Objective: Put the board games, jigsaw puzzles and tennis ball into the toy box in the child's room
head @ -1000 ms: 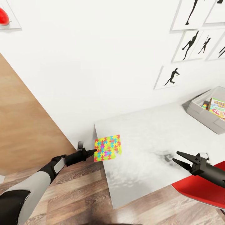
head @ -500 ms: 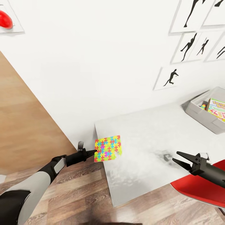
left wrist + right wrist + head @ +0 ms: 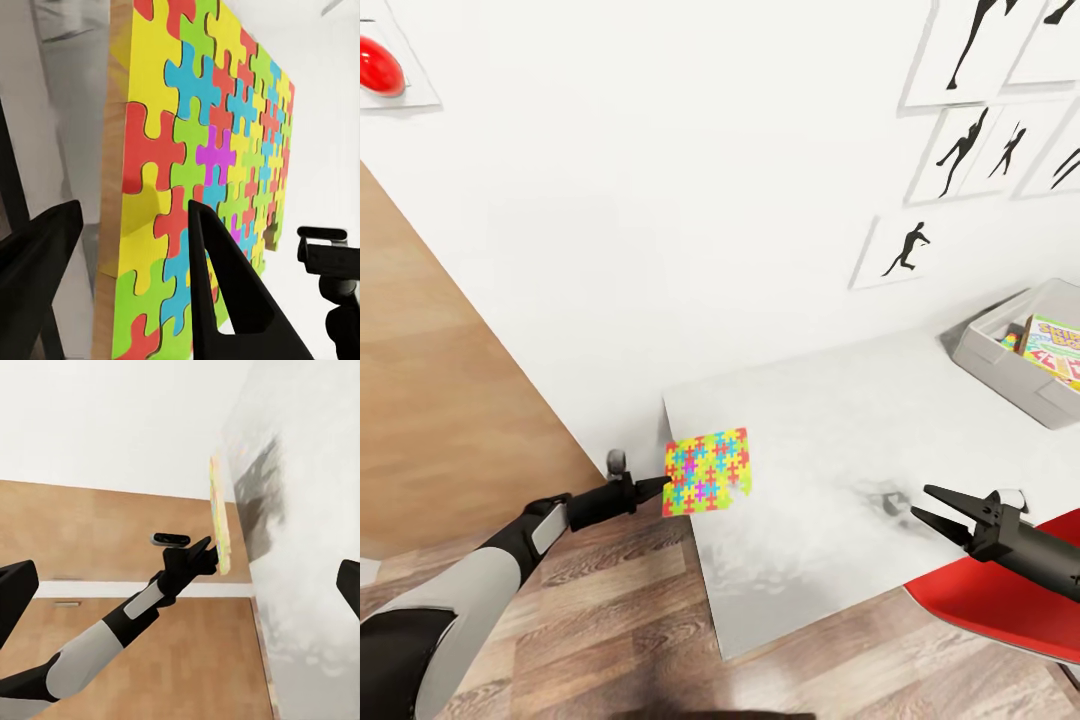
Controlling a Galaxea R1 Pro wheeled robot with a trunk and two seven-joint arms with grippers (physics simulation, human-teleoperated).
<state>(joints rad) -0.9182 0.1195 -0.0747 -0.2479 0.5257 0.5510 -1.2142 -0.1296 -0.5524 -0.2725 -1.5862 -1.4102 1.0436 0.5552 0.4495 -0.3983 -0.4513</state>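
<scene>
Puzzle (image 3: 706, 471) pinched at its edge by the left gripper (image 3: 656, 487), held over the desk (image 3: 830, 440) corner, raised slightly since a second ago; right gripper (image 3: 922, 505) spread, empty; toy box (image 3: 1000, 362) well beyond both, transfer pending.

Multicoloured interlocking-piece jigsaw puzzle (image 3: 706, 471), light grey table (image 3: 830, 430), red chair (image 3: 1000, 600)

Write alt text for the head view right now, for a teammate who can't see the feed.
The left gripper holds a thin multicoloured jigsaw puzzle square by its edge at the far-left corner of the light grey table. The right gripper hovers open over the table's near side. Far right, a light grey toy box already holds printed game boxes.
</scene>
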